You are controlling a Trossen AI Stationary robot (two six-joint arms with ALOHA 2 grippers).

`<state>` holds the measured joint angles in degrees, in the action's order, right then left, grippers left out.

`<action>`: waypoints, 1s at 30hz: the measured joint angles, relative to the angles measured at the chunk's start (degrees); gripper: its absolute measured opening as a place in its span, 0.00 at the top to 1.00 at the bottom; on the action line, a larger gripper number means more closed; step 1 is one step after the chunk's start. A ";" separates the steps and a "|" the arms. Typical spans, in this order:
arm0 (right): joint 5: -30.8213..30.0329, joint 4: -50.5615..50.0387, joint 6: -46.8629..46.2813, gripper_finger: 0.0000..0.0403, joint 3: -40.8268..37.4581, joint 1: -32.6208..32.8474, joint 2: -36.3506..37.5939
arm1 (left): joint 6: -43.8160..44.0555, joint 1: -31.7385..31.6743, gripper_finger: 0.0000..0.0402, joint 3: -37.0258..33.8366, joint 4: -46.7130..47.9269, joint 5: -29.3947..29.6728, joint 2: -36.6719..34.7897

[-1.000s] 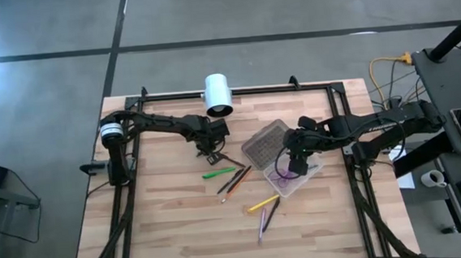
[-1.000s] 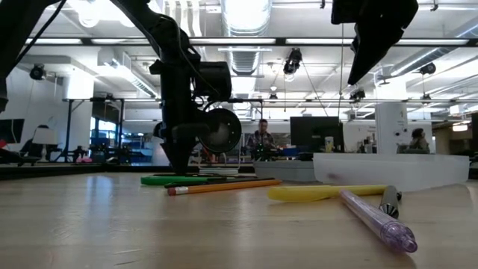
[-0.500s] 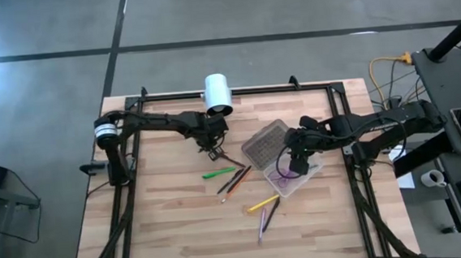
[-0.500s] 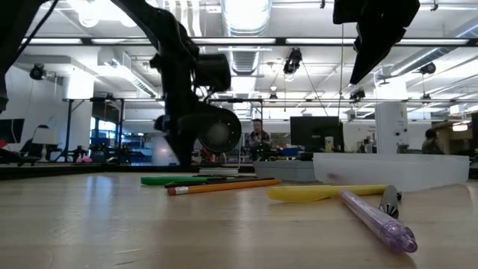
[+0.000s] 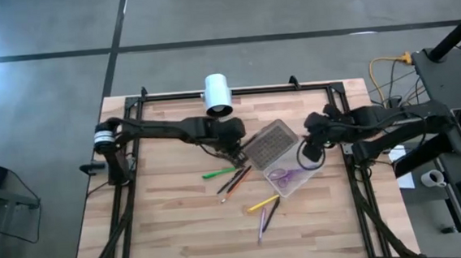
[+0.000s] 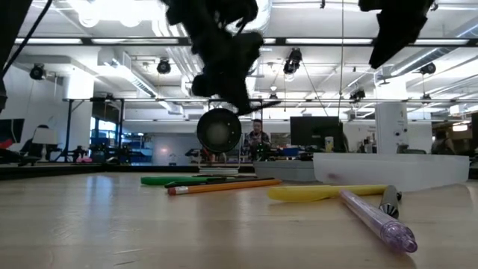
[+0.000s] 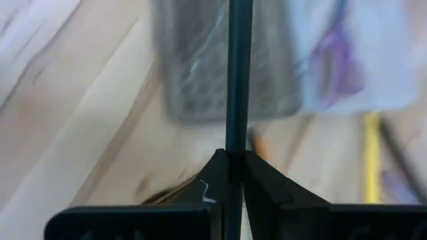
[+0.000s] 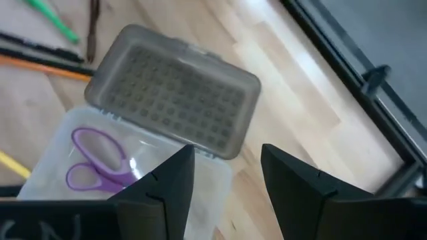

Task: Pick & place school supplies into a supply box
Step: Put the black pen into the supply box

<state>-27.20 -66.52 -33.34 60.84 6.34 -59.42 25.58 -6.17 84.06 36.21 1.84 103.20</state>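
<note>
Now that the left arm has swung from the back of the surface (image 5: 172, 231) toward the supply box (image 5: 299, 175), we see its gripper (image 5: 233, 142) lifted clear of the wood, jaws clenched on a thin dark pencil (image 7: 237, 80) that points at the grey lid (image 5: 266, 143). We judge this a carry under way, with the drop into the clear tray next. The right gripper (image 5: 312, 149) has drawn back to the box's far side, jaws released and empty, which frees the tray. Purple scissors (image 8: 100, 159) already lie inside. The open lid stands between the carried pencil and the tray, so we must pass over it. On the surface wait the green pen (image 5: 217, 173), orange pencil (image 5: 236, 181), yellow pen (image 5: 262, 202) and purple pen (image 5: 261, 223). A white cylinder (image 5: 217, 93) sits behind.
</note>
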 joint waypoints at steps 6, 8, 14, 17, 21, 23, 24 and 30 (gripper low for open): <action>-3.51 -0.64 -4.84 0.59 -0.17 -0.24 5.03 | 1.52 1.47 0.98 14.04 -1.25 -1.52 8.26; -4.55 -0.72 -6.59 0.59 -0.17 -0.25 6.84 | 1.62 1.91 0.98 19.76 -0.85 -3.06 12.52; -4.70 -0.63 -7.63 0.59 -0.22 -0.25 10.05 | 2.04 3.22 0.98 38.68 4.86 -4.84 27.45; -4.72 -0.60 -7.36 0.59 -0.22 -0.25 10.99 | 1.88 3.52 0.98 48.48 10.78 -4.89 34.70; -4.82 -0.57 -6.75 0.59 -0.20 -0.25 11.63 | 5.43 3.41 0.98 45.32 6.76 -10.90 37.01; -4.95 -0.60 -6.72 0.59 -0.22 -0.25 11.81 | 8.65 3.24 0.98 41.40 3.14 -13.57 36.82; -4.96 -0.63 -6.64 0.59 -0.22 -0.25 11.88 | 9.20 3.23 0.98 39.94 2.99 -13.59 36.53; -6.07 -0.63 -4.98 0.59 -0.37 -0.54 11.80 | 9.50 3.28 0.87 37.02 2.61 -12.81 35.51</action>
<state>-33.26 -67.14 -38.33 60.47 5.80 -47.62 35.08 -2.89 121.08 38.82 -10.97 138.71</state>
